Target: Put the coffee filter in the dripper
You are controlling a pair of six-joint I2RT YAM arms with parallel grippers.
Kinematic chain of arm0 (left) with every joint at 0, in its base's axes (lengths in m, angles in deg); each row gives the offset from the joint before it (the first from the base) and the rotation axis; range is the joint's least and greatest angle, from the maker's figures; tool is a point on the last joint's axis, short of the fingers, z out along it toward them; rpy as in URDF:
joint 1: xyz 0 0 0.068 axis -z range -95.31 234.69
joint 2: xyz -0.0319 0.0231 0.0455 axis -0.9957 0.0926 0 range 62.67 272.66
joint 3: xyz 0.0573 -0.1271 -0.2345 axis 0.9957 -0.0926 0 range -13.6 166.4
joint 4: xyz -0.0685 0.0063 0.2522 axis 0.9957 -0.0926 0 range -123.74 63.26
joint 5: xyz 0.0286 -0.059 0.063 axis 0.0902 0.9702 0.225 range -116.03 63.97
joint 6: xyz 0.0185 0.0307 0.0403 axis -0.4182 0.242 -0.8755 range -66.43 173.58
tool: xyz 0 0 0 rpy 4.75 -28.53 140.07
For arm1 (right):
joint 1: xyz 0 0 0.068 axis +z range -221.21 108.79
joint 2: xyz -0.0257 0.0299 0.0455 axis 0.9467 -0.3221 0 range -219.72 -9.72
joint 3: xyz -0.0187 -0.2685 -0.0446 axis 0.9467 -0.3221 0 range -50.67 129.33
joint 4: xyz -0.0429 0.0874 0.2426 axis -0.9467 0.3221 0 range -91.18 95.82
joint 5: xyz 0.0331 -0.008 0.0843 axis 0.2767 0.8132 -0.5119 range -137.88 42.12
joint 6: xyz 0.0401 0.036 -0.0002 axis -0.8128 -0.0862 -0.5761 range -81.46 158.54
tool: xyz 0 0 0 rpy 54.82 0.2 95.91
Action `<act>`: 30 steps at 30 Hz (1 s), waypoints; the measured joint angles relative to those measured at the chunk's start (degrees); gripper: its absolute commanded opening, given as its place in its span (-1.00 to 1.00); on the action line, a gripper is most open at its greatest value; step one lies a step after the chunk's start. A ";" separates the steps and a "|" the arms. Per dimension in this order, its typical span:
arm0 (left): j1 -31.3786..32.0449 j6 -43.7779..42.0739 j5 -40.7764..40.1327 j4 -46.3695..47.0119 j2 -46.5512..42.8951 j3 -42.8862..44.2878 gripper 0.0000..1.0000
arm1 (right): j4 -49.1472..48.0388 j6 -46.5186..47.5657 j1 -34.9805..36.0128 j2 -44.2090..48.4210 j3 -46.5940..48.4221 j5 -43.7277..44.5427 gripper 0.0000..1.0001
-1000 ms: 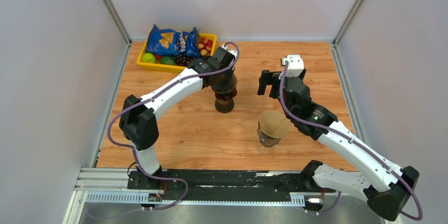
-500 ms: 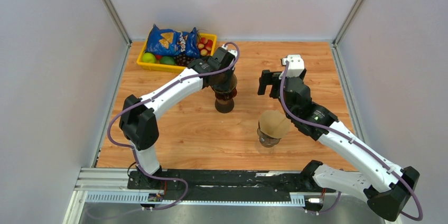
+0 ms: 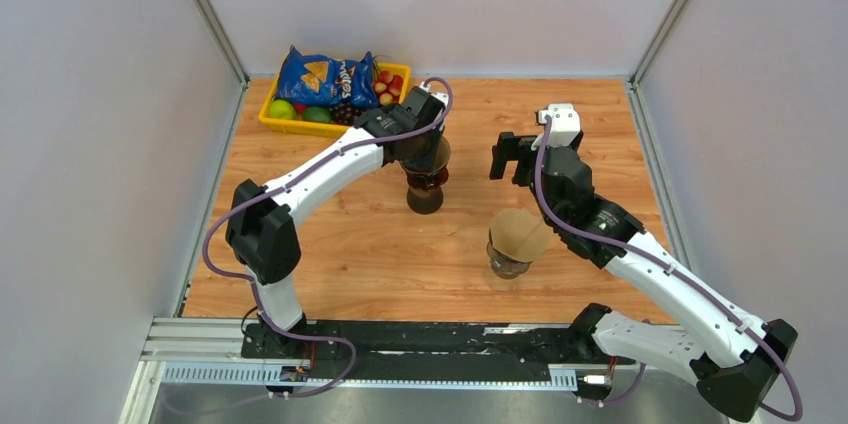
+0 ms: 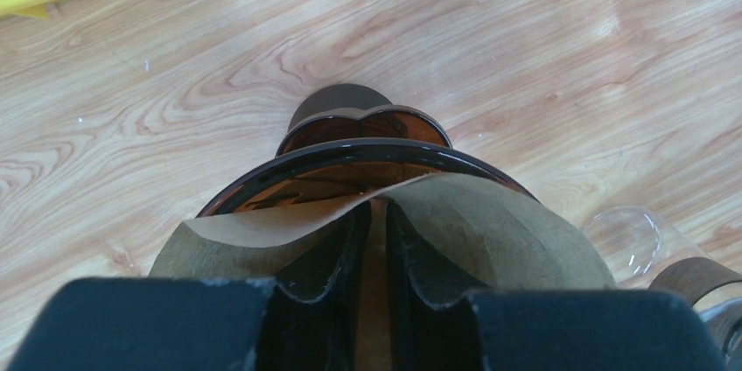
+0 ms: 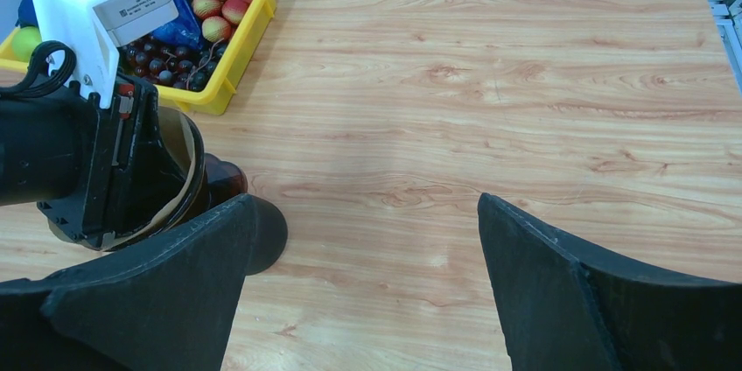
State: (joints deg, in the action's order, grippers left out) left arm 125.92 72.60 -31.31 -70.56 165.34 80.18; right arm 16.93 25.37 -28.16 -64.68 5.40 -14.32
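Holding station over the last second, with only slight drift in either arm; judged a settling pause before release, placement nearly done.

- Yellow tray (image 3: 272,124), far left at the back: snack bag and fruit, not involved.
- Left gripper (image 4: 372,213): fingers (image 4: 337,253) drawn close together, pinching a fold of paper between them.
- Coffee filter (image 4: 490,222): brown paper cone, lying inside the rim of the dripper; mouth up, tip presumably down and hidden; long axis near upright, leaning slightly toward the wrist; near edge rides above the rim, so full seating is uncertain.
- Dripper (image 4: 350,157): amber, upright, left of table centre.
- Spare filters (image 3: 518,232): on a glass stand, well apart.
- Right gripper (image 5: 367,205): fingers spread wide, holding nothing; almost still.
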 measured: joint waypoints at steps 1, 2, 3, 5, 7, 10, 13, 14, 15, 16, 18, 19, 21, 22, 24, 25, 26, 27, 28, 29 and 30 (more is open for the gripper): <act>0.00 0.00 0.11 -0.15 0.00 0.15 -0.53 | 0.00 0.02 0.00 0.00 0.00 0.00 1.00; 0.00 -0.02 0.22 -0.17 0.00 0.35 -0.53 | 0.00 0.02 0.00 0.00 0.00 0.00 1.00; 0.00 0.00 0.35 -0.17 0.00 0.59 -0.53 | 0.00 0.00 0.00 0.00 0.00 0.00 1.00; 0.02 0.00 0.52 -0.20 0.00 1.03 -0.51 | 0.00 0.00 0.00 0.00 0.00 0.00 1.00; 0.04 -0.02 0.66 -0.20 0.00 1.49 -0.48 | 0.00 0.00 0.00 0.00 0.00 0.00 1.00; 0.15 -0.02 0.72 -0.24 -0.02 2.16 -0.44 | 0.00 0.00 0.00 0.02 0.00 0.00 1.00; 0.39 -0.02 0.74 -0.33 -0.04 2.67 -0.40 | 0.00 0.00 0.00 0.09 -0.02 0.00 1.00; 0.46 -0.04 0.74 -0.39 -0.04 2.75 -0.38 | 0.00 0.00 0.00 0.15 0.00 0.00 1.00; 0.55 -0.02 0.74 -0.50 -0.04 2.84 -0.36 | 0.00 0.00 0.00 0.24 -0.02 0.00 1.00; 0.57 -0.07 0.74 -0.57 -0.04 2.93 -0.33 | 0.00 0.00 0.00 0.31 -0.02 0.00 1.00; 0.63 -0.07 0.74 -0.61 -0.07 3.19 -0.31 | 0.00 0.00 0.00 0.42 -0.02 0.00 1.00; 0.68 -0.07 0.74 -0.61 -0.09 3.30 -0.27 | 0.00 0.00 0.00 0.42 -0.02 0.00 1.00; 0.70 -0.07 0.72 -0.61 -0.15 3.43 -0.22 | 0.00 0.00 0.00 0.42 -0.02 0.00 1.00; 0.70 -0.09 0.72 -0.59 -0.15 3.48 -0.21 | 0.00 0.00 0.00 0.42 -0.02 0.00 1.00; 0.68 -0.07 0.70 -0.66 -0.17 3.48 -0.18 | 0.00 0.00 0.00 0.42 -0.02 0.00 1.00; 0.68 -0.07 0.70 -0.68 -0.17 3.48 -0.16 | 0.00 0.00 0.00 0.42 -0.02 0.00 1.00; 0.68 -0.07 0.70 -0.70 -0.17 3.48 -0.15 | 0.00 0.00 0.00 0.42 -0.02 0.00 1.00; 0.70 -0.07 0.70 -0.74 -0.17 3.48 -0.13 | 0.00 0.00 0.00 0.42 -0.02 0.00 1.00; 0.68 -0.07 0.68 -0.79 -0.17 3.48 -0.13 | 0.00 0.00 0.00 0.42 -0.02 0.00 1.00; 0.68 -0.07 0.66 -0.92 -0.17 3.48 -0.11 | 0.00 0.00 0.00 0.42 -0.02 0.00 1.00; 0.68 -0.07 0.59 -1.05 -0.17 3.48 -0.11 | 0.00 0.00 0.00 0.42 -0.02 0.00 1.00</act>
State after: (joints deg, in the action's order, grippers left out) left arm 126.60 72.54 -30.71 -71.61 165.16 83.66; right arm 16.93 25.37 -28.16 -64.26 5.38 -14.32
